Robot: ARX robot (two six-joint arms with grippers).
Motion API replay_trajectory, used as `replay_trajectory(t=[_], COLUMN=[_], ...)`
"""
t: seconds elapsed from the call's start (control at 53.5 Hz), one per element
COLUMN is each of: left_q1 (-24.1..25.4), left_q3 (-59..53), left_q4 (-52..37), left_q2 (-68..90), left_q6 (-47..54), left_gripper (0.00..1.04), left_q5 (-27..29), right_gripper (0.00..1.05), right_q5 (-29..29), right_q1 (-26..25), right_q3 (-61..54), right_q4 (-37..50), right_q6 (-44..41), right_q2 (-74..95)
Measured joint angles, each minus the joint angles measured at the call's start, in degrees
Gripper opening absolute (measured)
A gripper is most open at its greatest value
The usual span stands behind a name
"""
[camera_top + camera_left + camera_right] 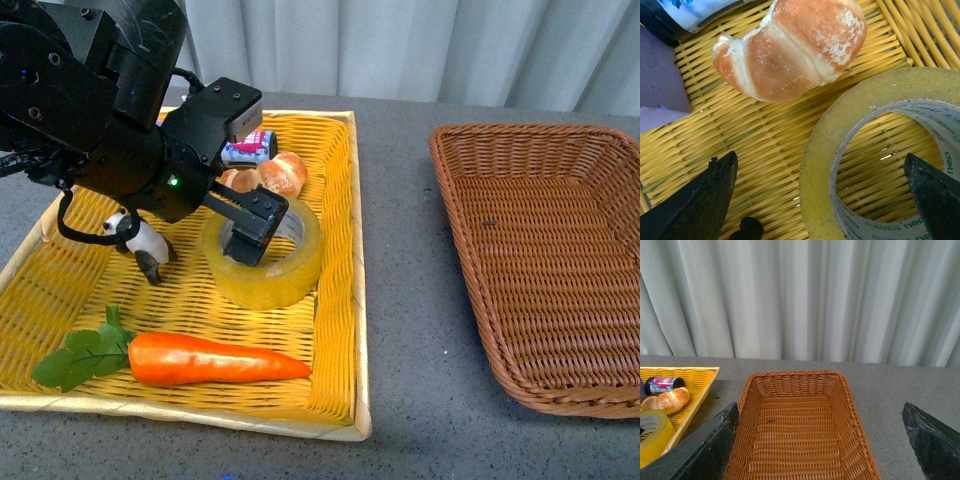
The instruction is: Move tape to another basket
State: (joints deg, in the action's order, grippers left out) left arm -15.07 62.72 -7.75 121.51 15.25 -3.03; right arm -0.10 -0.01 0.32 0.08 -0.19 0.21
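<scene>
Our left hand (246, 230) hangs wide open over the tape (290, 278), which lies flat in the yellow tray (359, 300) toward the left edge of the desk (410, 400); one finger is inside the core, one outside. We judge it best to close on that wall and lift clear of the tray's rim. The carrot (210, 360) lies nearer; the bread roll (285, 172) just behind. Toward the right edge, the basket (550, 250) faces our right hand (818, 412), wide and holding nothing.
</scene>
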Motion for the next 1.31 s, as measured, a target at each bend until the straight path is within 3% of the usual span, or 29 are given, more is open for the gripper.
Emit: replay_trajectory(t=[0.187, 0.374, 0.468, 0.673, 1.01, 1.178, 1.309], left_q1=[0.0, 0.0, 0.0, 0.0, 1.0, 0.7, -2.3], left_q3=[0.3, 0.3, 0.4, 0.8, 1.1, 4.5, 8.1], left_q4=[0.2, 0.3, 0.4, 0.7, 4.6, 9.0, 12.7], left_q2=[0.4, 0.4, 0.4, 0.4, -3.2, -9.4, -11.0], left_q6=[-0.3, -0.4, -0.5, -0.5, 1.3, 9.6, 16.6], left_gripper=[0.96, 0.67, 0.47, 0.18, 0.16, 0.16, 0.16], left_q5=[0.1, 0.2, 0.3, 0.3, -2.2, -6.9, -9.7], right_gripper=[0.96, 0.96, 0.96, 0.96, 0.96, 0.96, 0.96], right_q5=[0.0, 0.0, 0.0, 0.0, 0.0, 0.0, 0.0], right_q1=[0.0, 0.0, 0.0, 0.0, 0.0, 0.0, 0.0], right_q3=[0.0, 0.0, 0.0, 0.0, 0.0, 0.0, 0.0], right_q4=[0.0, 0.0, 0.0, 0.0, 0.0, 0.0, 0.0], right_q6=[0.0, 0.0, 0.0, 0.0, 0.0, 0.0, 0.0], right_q2=[0.0, 0.0, 0.0, 0.0, 0.0, 0.0, 0.0])
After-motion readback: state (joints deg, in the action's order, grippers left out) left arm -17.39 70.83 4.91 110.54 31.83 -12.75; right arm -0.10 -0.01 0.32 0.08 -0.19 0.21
